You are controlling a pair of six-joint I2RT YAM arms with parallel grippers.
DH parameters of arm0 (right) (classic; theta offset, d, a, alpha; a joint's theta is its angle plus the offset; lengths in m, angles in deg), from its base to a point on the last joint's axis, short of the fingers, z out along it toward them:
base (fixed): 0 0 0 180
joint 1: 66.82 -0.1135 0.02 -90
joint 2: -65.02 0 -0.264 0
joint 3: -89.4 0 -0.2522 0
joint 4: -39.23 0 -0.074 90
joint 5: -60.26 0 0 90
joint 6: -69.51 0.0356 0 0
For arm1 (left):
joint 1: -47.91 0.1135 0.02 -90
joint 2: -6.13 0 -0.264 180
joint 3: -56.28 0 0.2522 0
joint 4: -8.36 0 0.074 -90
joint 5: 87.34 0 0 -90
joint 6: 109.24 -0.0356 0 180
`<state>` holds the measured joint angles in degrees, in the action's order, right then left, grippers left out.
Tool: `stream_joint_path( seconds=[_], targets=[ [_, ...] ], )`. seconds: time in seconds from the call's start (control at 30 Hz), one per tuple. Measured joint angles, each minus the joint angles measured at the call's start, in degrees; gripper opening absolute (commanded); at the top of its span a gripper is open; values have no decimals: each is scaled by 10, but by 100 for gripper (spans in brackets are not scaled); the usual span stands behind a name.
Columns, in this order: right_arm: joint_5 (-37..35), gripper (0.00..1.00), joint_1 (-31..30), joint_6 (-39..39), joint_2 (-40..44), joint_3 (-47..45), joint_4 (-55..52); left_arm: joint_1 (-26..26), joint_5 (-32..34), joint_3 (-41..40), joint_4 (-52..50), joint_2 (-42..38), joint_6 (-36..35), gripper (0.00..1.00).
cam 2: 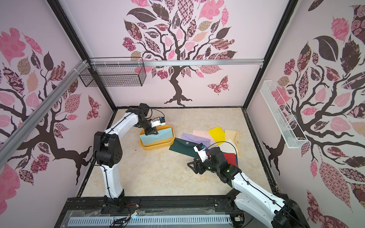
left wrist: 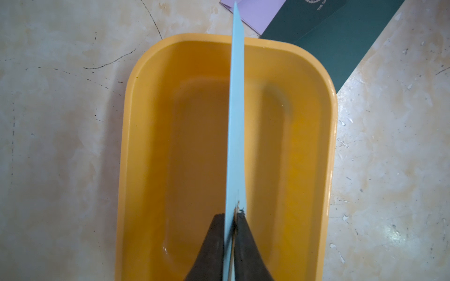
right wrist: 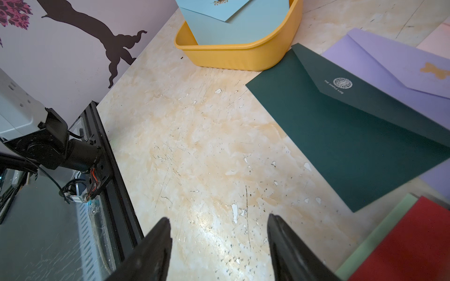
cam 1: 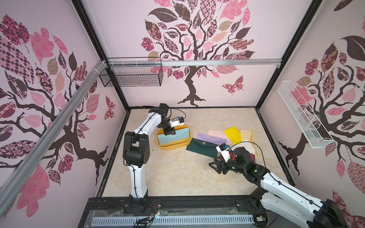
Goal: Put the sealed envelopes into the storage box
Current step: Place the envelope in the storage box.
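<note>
Black fingers [left wrist: 214, 243] of the left gripper [left wrist: 230, 217], cut off at the frame edge in the left wrist view, stand close on either side of the light blue envelope [left wrist: 236, 121], seen edge-on and upright. A thin dark line separates the paper from one finger, so whether it is pinched or merely flanked cannot be told. Directly beneath these fingers sits the storage box [left wrist: 151, 146], its near end out of frame; in both top views the envelope's lower edge is visible inside it. Fingers of the right gripper [right wrist: 218, 220] are spread wide with nothing between them, above bare surface. Beyond their tips, apart from them, lies the dark green envelope [right wrist: 341, 136], one corner just beside the box, overlapping the lilac envelope [right wrist: 389, 56]. Close beside the right fingers, the red envelope [right wrist: 414, 243] and pale green envelope [right wrist: 379, 231] are cropped by the frame; in a top view the right arm [cam 1: 276, 183] covers most of them. Farther from those fingers lie the yellow envelope [cam 1: 233, 134], cream envelope [cam 1: 246, 135] and pink envelope [cam 1: 216, 133], partly overlapped. Pale walls [cam 1: 118, 29] with a tree mural enclose a scuffed marble-patterned floor [cam 1: 167, 173]. A white wire basket [cam 1: 302, 116] and a black wire basket [cam 1: 134, 75] hang on the walls.
</note>
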<state>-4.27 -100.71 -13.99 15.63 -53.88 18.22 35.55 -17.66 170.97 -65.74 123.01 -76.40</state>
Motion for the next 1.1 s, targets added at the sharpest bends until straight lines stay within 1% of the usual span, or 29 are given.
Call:
stream_joint_path(
  seconds=[0.13, 0.2, 0.23, 0.27, 0.47, 0.63, 0.8, 0.9, 0.97, 1.0, 1.1],
  targets=[
    [0, 65, 0, 0, -3, 0, 0, 0, 21, 0, 8, 0, 7, 32],
    [0, 65, 0, 0, -3, 0, 0, 0, 31, 0, 14, 0, 14, 40],
    [0, 65, 0, 0, -3, 0, 0, 0, 36, 0, 18, 0, 16, 53],
    [0, 65, 0, 0, -3, 0, 0, 0, 43, 0, 22, -1, 17, 55],
    [2, 65, 0, 0, -4, 0, 1, 0, 85, -3, 70, -20, 32, 57],
    [2, 65, 0, 0, -9, 0, 0, 0, 99, -3, 107, -48, 52, 59],
    [-1, 66, 0, 0, -9, 0, 0, 0, 113, -7, 150, -81, 89, 59],
    [-9, 66, 0, 2, -9, 0, -1, 0, 131, -26, 189, -119, 128, 60],
    [-18, 66, 0, 5, -9, 0, -3, 0, 146, -42, 216, -152, 160, 64],
    [-25, 66, 0, 7, -10, 2, -6, 0, 156, -54, 232, -172, 183, 67],
    [-49, 67, 0, 21, -23, 14, -18, 0, 180, -90, 271, -234, 255, 70]
  ],
)
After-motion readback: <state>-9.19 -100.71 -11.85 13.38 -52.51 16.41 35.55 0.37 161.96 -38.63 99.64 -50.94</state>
